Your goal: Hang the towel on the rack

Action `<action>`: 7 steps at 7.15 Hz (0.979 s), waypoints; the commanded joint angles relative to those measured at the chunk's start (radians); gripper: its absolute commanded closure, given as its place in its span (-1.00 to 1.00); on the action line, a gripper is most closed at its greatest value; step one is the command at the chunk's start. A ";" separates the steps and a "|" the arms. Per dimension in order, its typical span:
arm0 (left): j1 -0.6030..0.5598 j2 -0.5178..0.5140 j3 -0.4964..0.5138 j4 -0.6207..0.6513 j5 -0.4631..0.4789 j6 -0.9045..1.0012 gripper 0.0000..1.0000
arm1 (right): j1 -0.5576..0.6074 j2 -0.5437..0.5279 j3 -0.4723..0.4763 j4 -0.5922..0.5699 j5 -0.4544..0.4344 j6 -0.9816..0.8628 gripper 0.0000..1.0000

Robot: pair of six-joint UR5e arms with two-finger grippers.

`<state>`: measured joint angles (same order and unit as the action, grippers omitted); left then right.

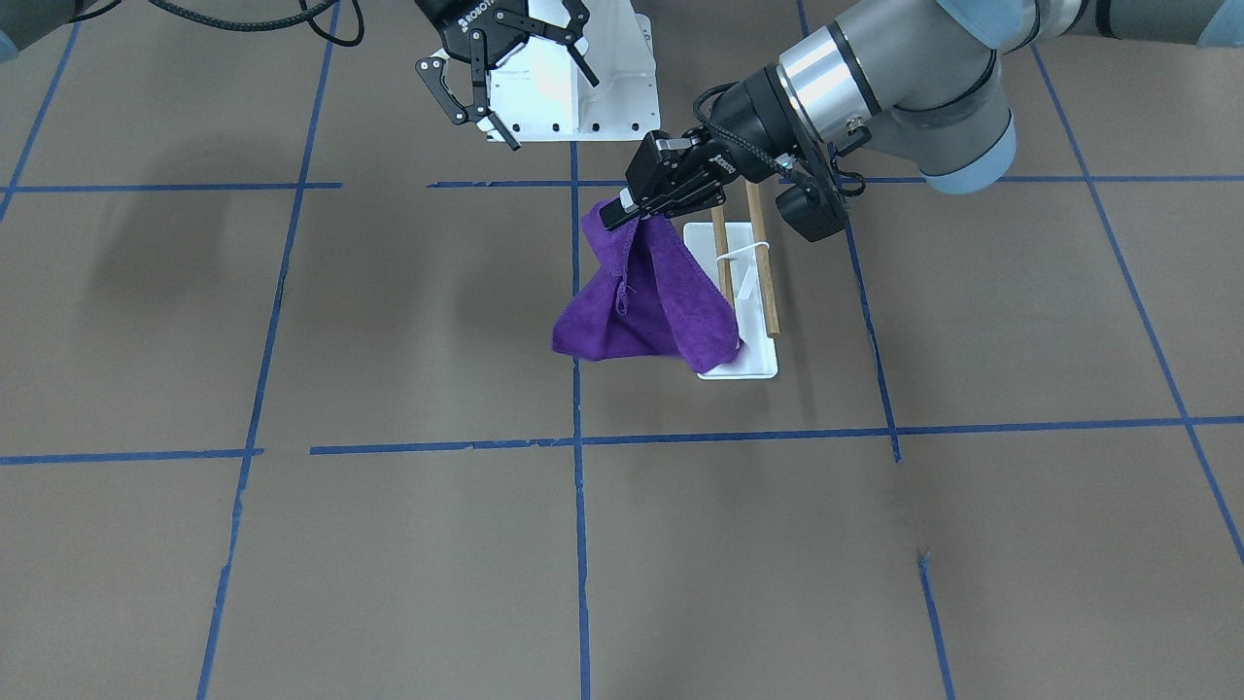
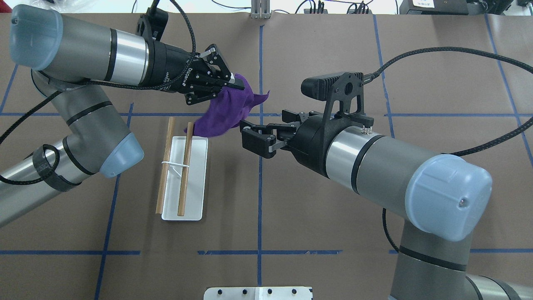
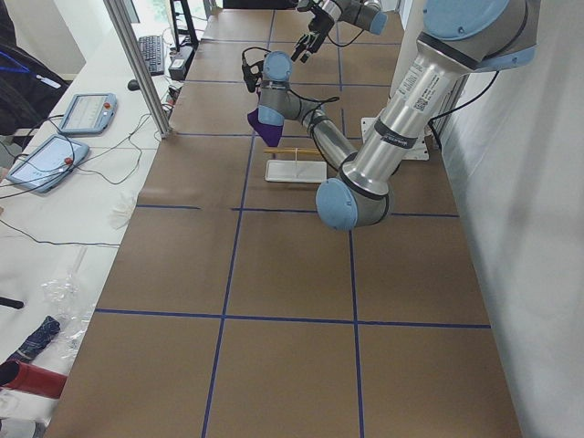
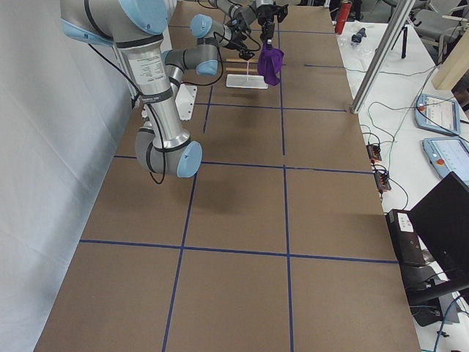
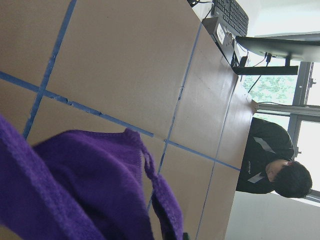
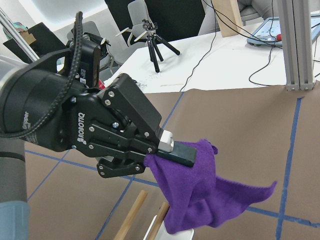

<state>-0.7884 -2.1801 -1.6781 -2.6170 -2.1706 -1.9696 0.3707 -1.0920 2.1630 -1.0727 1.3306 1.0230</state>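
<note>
My left gripper [image 1: 622, 214] is shut on the top corner of the purple towel [image 1: 646, 301] and holds it up. The cloth hangs down in a cone, and its lower edge hangs clear of the table near the far end of the rack. The rack is a white tray base [image 1: 753, 367] with two wooden rods [image 1: 763, 267] held above it. In the overhead view the left gripper [image 2: 234, 85] holds the towel [image 2: 225, 112] beyond the rack's [image 2: 195, 183] far end. My right gripper [image 2: 245, 132] is open and empty, just right of the hanging cloth. The right wrist view shows the towel [image 6: 200, 192] pinched in the left gripper [image 6: 176, 152].
A white mounting plate [image 1: 593, 92] sits on the table, behind my right gripper [image 1: 549, 107]. Blue tape lines [image 1: 579, 544] cross the brown table. A seated person [image 5: 272, 165] shows past the table's far edge in the left wrist view.
</note>
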 commanded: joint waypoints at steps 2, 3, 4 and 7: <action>0.000 0.000 0.000 0.000 0.000 0.000 1.00 | 0.013 -0.052 0.044 -0.007 0.042 -0.006 -1.00; 0.000 0.002 -0.009 0.003 0.006 -0.002 1.00 | 0.037 -0.133 0.096 -0.007 0.085 -0.009 -1.00; -0.002 0.006 -0.029 0.005 0.026 -0.005 1.00 | 0.095 -0.208 0.134 -0.007 0.167 -0.011 -1.00; 0.088 0.019 -0.191 0.221 0.243 -0.002 1.00 | 0.417 -0.411 0.153 -0.007 0.553 -0.110 -1.00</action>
<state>-0.7459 -2.1622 -1.7974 -2.5034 -2.0181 -1.9734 0.6549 -1.4146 2.3124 -1.0799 1.7338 0.9674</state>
